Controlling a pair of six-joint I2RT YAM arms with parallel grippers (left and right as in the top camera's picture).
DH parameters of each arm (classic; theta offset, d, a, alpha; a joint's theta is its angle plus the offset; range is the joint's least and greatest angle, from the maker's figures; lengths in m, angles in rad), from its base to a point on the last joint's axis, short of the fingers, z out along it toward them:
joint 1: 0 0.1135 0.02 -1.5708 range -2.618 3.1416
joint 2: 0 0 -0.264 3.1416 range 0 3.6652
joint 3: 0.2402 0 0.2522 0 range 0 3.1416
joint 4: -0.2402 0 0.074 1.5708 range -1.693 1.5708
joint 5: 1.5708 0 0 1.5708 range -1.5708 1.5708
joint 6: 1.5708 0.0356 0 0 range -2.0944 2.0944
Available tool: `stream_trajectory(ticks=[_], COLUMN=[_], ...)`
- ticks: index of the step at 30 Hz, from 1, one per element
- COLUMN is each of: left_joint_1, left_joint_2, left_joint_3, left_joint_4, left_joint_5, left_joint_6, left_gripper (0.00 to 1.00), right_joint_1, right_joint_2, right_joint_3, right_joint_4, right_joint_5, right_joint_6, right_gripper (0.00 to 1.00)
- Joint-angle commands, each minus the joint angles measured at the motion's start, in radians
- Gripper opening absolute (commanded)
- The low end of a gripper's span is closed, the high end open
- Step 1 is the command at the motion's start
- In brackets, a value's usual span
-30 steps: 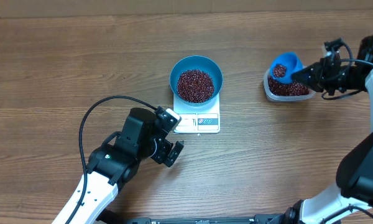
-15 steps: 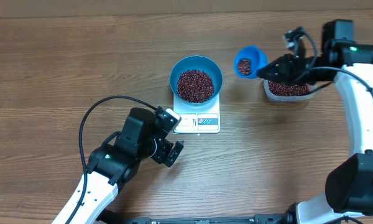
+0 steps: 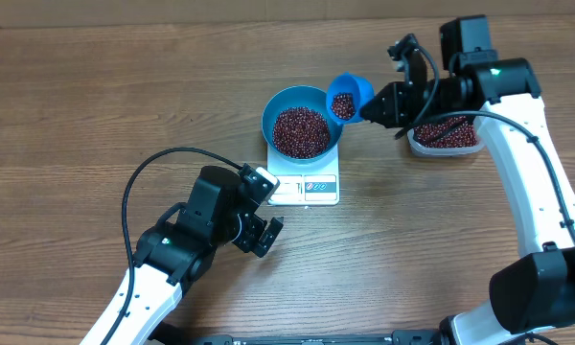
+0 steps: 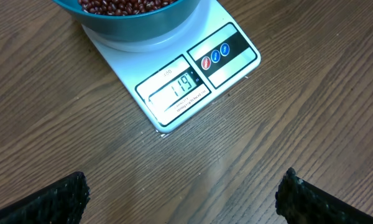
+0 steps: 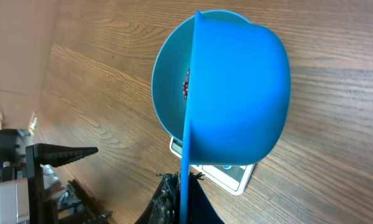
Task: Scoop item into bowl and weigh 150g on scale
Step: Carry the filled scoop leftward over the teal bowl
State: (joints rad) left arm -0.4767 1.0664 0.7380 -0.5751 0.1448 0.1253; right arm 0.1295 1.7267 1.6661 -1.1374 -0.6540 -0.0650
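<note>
My left hand (image 3: 268, 208) hovers over the wooden counter (image 3: 77, 105) just left of the scale's front corner. Its fingers are spread wide and hold nothing, and its wrist camera looks down on bare wood and the scale's front edge. The white scale (image 3: 305, 189) sits at mid-counter, and its display (image 4: 177, 87) reads 119. The bright-blue bowl (image 3: 267, 120) stands on the rear of the scale and overhangs the platform on both sides. A maroon heap of beans (image 3: 301, 131) covers its bottom. Just beyond the scale's right rear corner, a small blue scoop (image 3: 358, 88) hangs at the bowl's right rim. It is tilted, with a small load of beans lying on the side nearest the bowl. Whether scoop and rim touch I cannot tell from above. My right hand (image 3: 391, 103), right of the scale and farther back, is clamped on the scoop's handle. Farther right of the scale, a clear plastic tub (image 3: 414, 144) sits partly under the right arm and holds more beans.
</note>
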Motion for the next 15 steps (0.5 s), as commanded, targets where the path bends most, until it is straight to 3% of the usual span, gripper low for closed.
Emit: stream_trajectory(ticks=[1, 15], left_joint_1=[-0.002, -0.002], left_joint_2=[0.006, 0.006], left_joint_3=[-0.003, -0.003], left_joint_4=[0.003, 0.003], left_joint_5=[-0.007, -0.006], left_joint_6=[-0.017, -0.017], left_gripper=[0.99, 0.99], right_joint_1=[0.03, 0.163], right_joint_2=[-0.036, -0.036], right_joint_3=[0.047, 0.053], right_joint_4=[0.006, 0.052], right_joint_5=[0.04, 0.195], right_joint_6=[0.017, 0.071], right_gripper=[0.04, 0.04])
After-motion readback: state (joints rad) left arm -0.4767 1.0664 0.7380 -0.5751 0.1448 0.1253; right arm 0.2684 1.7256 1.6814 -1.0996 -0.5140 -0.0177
